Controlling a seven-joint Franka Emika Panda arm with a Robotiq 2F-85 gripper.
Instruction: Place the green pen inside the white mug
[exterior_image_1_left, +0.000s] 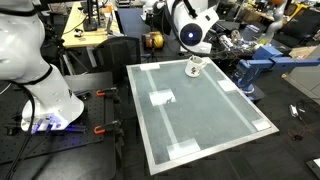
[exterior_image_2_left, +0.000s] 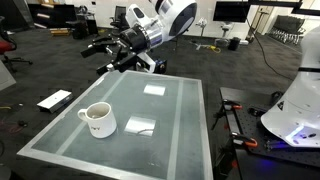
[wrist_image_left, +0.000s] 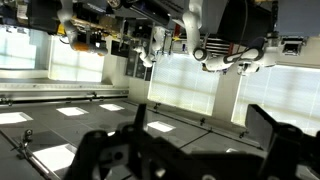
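Note:
The white mug (exterior_image_1_left: 194, 68) stands near one edge of the glass-topped table (exterior_image_1_left: 205, 125); it also shows in an exterior view (exterior_image_2_left: 97, 121), handle to the side. A small dark mark sits on its side. I cannot make out the green pen anywhere; it is hidden or out of view. My gripper (exterior_image_2_left: 112, 53) hangs high in the air beyond the table, well away from the mug. In the wrist view its two dark fingers stand wide apart with nothing between them (wrist_image_left: 205, 128). The mug does not show in the wrist view.
White tape patches (exterior_image_2_left: 140, 126) lie on the table top (exterior_image_2_left: 175, 140), another patch (exterior_image_1_left: 160, 98) near its middle. The robot base (exterior_image_2_left: 296, 110) stands beside the table. A blue fixture (exterior_image_1_left: 262, 62) and cluttered benches stand past the mug's edge. A flat white slab (exterior_image_2_left: 55, 100) lies off the table.

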